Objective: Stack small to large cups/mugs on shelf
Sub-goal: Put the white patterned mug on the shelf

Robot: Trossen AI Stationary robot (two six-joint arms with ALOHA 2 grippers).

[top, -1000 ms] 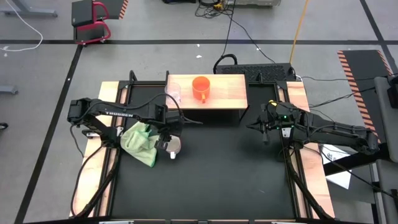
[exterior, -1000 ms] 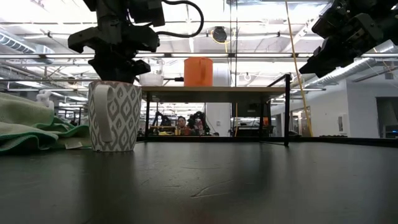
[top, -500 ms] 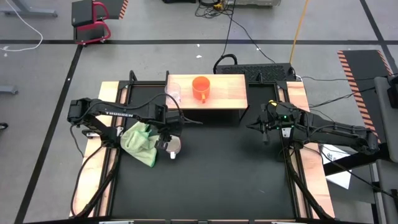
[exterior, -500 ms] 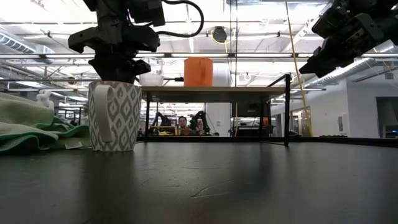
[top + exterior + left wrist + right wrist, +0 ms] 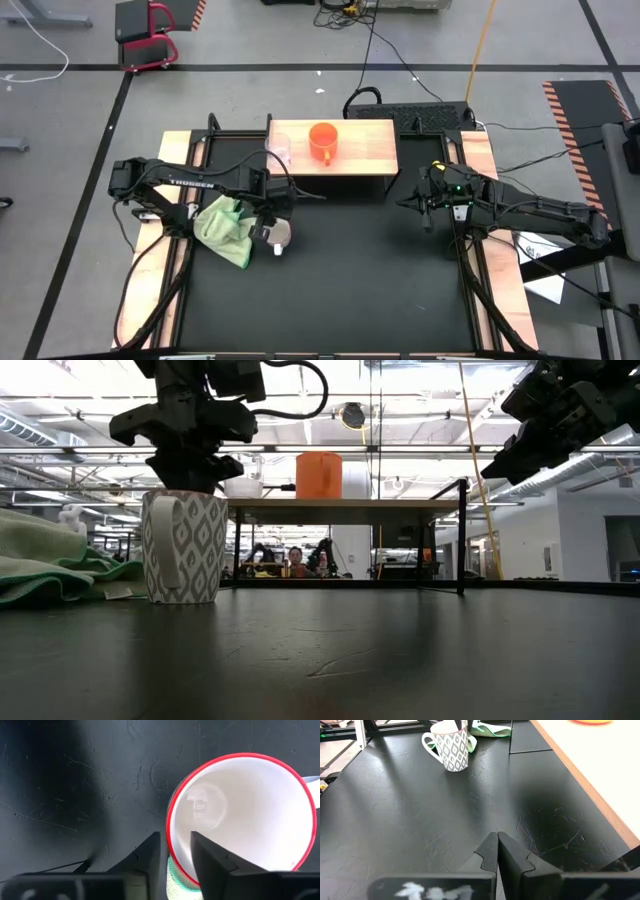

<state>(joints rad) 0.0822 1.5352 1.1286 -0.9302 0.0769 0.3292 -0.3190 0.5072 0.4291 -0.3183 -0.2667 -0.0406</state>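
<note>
Left gripper (image 5: 176, 856) straddles the white mug's (image 5: 183, 546) rim, fingers not visibly clamped; mug stands on the table (image 5: 350, 270) beside the green cloth (image 5: 225, 228). Nothing has visibly moved. Right gripper (image 5: 497, 851) stays closed, empty. Glass cup (image 5: 281, 152) on the shelf (image 5: 365, 150) is barely discernible.

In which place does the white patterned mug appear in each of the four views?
High: white patterned mug, left of centre, beside green cloth.
Low: far left, under left gripper.
Left wrist: red rim, right side.
Right wrist: upper left.
Shared landmark: the green cloth.
</note>
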